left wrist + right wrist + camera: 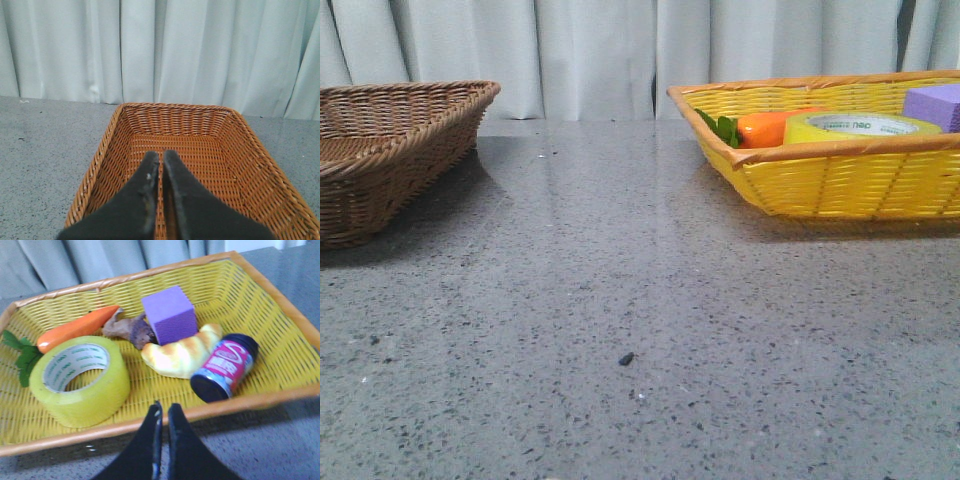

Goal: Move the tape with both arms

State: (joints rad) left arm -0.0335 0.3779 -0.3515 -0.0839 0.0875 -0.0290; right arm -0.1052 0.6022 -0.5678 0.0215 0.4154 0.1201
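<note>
The yellow tape roll [77,381] lies flat in the yellow basket [150,426], its white core with green lettering facing up. It also shows in the front view [860,128], inside the yellow basket [840,185] at the right. My right gripper [164,410] is shut and empty, at the basket's near rim, beside and short of the tape. My left gripper [161,157] is shut and empty, over the brown wicker basket [125,115], which holds nothing. Neither gripper shows in the front view.
With the tape in the yellow basket are an orange toy carrot [75,329], a purple block [169,314], a toy croissant [182,352], a dark can with a pink label [225,367] and a brown lump [124,329]. The brown basket [390,150] stands at the table's left.
</note>
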